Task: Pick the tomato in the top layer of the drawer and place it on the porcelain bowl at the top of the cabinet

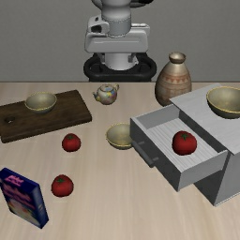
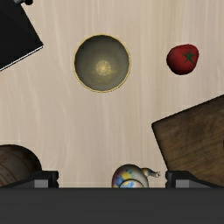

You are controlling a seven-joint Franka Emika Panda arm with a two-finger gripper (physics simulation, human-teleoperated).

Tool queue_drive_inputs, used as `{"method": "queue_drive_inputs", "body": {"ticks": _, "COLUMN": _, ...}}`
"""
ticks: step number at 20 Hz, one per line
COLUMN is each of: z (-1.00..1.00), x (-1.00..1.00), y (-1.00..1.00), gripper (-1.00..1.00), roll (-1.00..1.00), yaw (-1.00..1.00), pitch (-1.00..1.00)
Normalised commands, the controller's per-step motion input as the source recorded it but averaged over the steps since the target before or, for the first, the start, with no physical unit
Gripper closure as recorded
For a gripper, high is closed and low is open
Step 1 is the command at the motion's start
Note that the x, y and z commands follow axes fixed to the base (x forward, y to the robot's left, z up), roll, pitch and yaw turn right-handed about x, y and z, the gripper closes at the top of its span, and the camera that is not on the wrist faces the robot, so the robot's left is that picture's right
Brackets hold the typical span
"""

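Observation:
A red tomato (image 1: 184, 142) lies in the pulled-out top drawer (image 1: 159, 153) of the grey cabinet (image 1: 217, 183) at the exterior view's right. On the cabinet's top stands a cream porcelain bowl (image 1: 225, 101). My arm (image 1: 114, 37) is up at the back, well away from the drawer. In the wrist view my gripper (image 2: 112, 181) is open and empty, high above the table. Its fingertips (image 2: 45, 179) stand wide apart, with a small teapot (image 2: 131, 178) below between them.
On the table are a loose bowl (image 1: 120, 137) (image 2: 102, 63), two more tomatoes (image 1: 71, 142) (image 1: 62, 185), the teapot (image 1: 107, 93), a brown vase (image 1: 174, 79), a dark board (image 1: 47, 120) carrying a bowl (image 1: 40, 102), and a blue box (image 1: 23, 197).

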Motion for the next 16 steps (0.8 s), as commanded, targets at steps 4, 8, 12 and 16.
{"method": "queue_drive_inputs", "body": {"ticks": 4, "z": 0.00, "x": 1.00, "y": 0.00, "gripper": -1.00, "roll": 0.00, "yaw": 0.00, "pitch": 0.00}}
{"method": "queue_drive_inputs", "body": {"ticks": 8, "z": 0.00, "x": 1.00, "y": 0.00, "gripper": -1.00, "roll": 0.00, "yaw": 0.00, "pitch": 0.00}}
{"method": "queue_drive_inputs", "body": {"ticks": 12, "z": 0.00, "x": 1.00, "y": 0.00, "gripper": -1.00, "roll": 0.00, "yaw": 0.00, "pitch": 0.00}}
{"method": "queue_drive_inputs", "body": {"ticks": 16, "z": 0.00, "x": 1.00, "y": 0.00, "gripper": -1.00, "roll": 0.00, "yaw": 0.00, "pitch": 0.00}}
